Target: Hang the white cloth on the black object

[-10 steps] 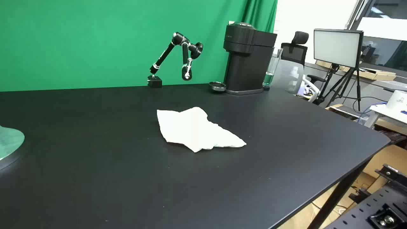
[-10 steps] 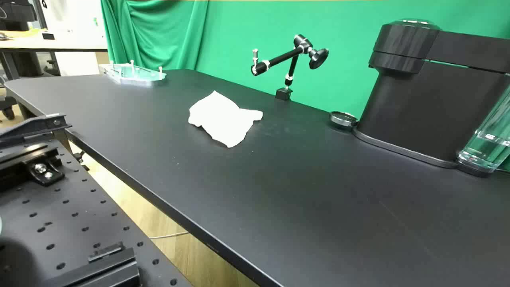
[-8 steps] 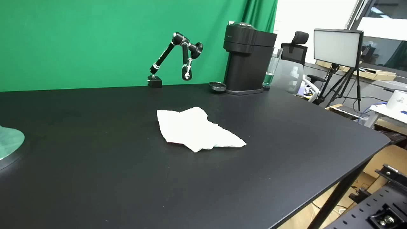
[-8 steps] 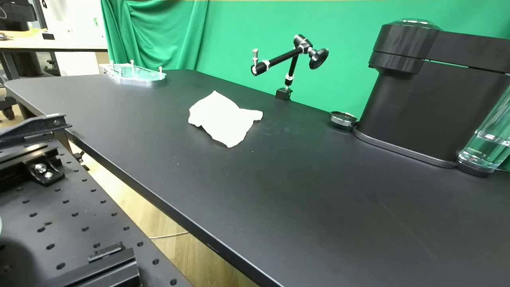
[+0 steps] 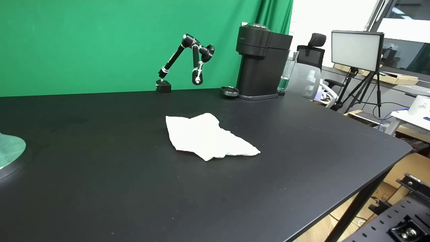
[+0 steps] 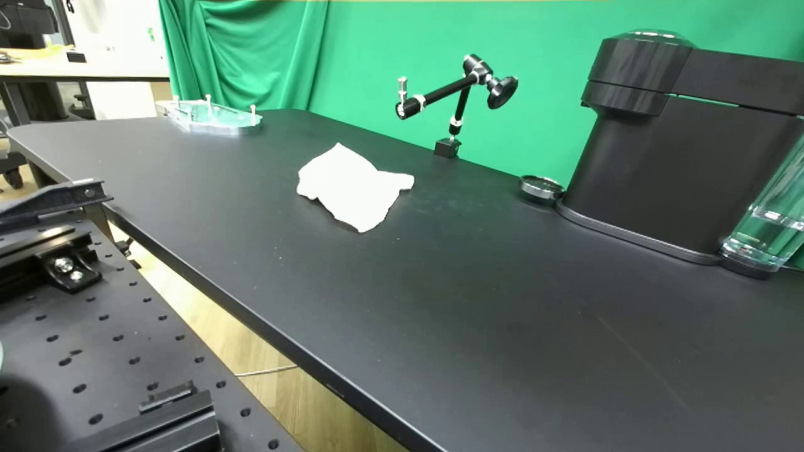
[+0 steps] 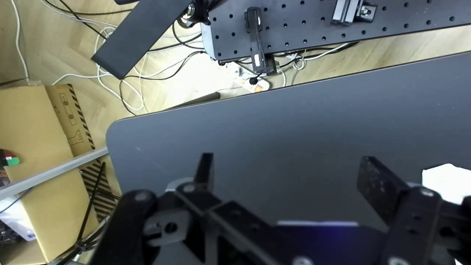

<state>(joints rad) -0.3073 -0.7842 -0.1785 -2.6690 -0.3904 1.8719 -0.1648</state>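
Step judged in hand over the table [image 5: 201, 191]: approach. Near its back edge, the black stand [image 6: 461, 107], presumed the hanging point, was seen bare. The cloth [image 5: 205, 137] was found rumpled on the table, apart from the stand. The gripper [image 7: 287, 165] was seen spread wide, nothing held. Travel above the cloth, then a pinch of one fold, was judged next. Contents of the tank [image 6: 769, 226] and dish [image 6: 541, 189] could not be made out.

One cloth [image 5: 205, 136], one black stand [image 6: 451, 90], seemingly two blurred fingers [image 7: 381, 187].
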